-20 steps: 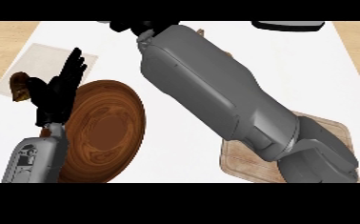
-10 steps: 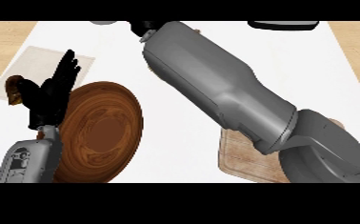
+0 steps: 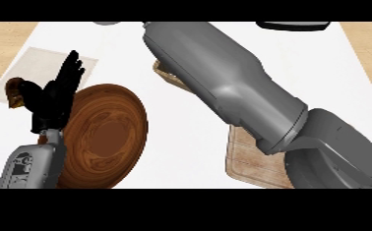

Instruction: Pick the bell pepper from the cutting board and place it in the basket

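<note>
Nearest you on the white desk [image 3: 181, 141] sit one cutting board [image 3: 247, 163] at the right, under the right forearm [image 3: 232, 87], and one round wooden plate [image 3: 102, 136] at the left. Your left hand [image 3: 54, 95] stands at the left edge, fingers straight and apart, holding nothing. Farther off, a woven corner of one basket [image 3: 169, 75] peeks from under the forearm. Your right hand is out of sight, and you cannot see the bell pepper anywhere.

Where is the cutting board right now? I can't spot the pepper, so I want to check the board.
In the head view, the cutting board lies at lower right on the counter, mostly hidden beneath the right forearm, right of the wooden bowl.
</note>
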`<move>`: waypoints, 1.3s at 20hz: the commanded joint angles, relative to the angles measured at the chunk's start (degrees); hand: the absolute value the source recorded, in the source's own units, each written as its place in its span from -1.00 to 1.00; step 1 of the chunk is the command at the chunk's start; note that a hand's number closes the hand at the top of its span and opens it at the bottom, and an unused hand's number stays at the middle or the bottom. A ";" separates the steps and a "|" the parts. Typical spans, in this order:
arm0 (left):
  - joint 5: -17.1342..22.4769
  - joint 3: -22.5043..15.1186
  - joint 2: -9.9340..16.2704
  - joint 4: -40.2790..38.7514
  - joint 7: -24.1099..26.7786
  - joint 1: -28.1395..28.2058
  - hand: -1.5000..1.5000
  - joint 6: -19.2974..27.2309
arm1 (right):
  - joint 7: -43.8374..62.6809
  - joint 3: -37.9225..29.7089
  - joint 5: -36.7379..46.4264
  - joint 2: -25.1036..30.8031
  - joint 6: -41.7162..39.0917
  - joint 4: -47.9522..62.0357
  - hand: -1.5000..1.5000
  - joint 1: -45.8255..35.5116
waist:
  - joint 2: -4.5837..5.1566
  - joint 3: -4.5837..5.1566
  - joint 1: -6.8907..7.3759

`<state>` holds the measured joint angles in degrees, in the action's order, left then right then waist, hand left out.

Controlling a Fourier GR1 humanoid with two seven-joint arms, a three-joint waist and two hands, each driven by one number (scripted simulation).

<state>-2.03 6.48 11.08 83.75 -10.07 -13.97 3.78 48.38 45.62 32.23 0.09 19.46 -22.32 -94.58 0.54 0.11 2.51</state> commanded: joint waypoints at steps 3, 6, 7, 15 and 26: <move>0.16 -0.09 0.19 2.91 -1.50 1.44 0.00 -0.18 | -0.34 -1.98 -2.54 -0.08 -8.81 2.38 1.00 0.33 | -0.13 -0.03 0.04; 0.23 0.24 0.68 1.88 -0.61 0.97 0.00 -0.71 | -2.20 -3.81 -4.59 -0.08 -13.68 3.99 1.00 0.48 | 0.00 -0.02 0.13; -0.05 0.34 0.49 -1.69 3.27 0.35 0.00 -1.23 | -2.01 -2.84 -4.37 -0.08 -11.81 3.77 1.00 2.29 | 0.44 0.05 0.64; 0.97 1.35 1.02 0.90 -1.92 -1.48 0.00 -0.84 | -4.95 -3.83 -1.76 -0.09 -8.37 6.02 1.00 4.03 | 0.02 -0.05 -0.33; 0.47 0.98 0.80 2.20 0.52 2.21 0.00 -1.45 | -6.83 -3.95 0.38 -0.09 -11.46 9.01 1.00 5.25 | 0.01 -0.05 -0.03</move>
<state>-2.05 6.97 11.00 84.35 -9.02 -13.03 3.15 42.51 42.18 31.89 0.00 9.46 -14.53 -89.21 0.74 0.09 2.72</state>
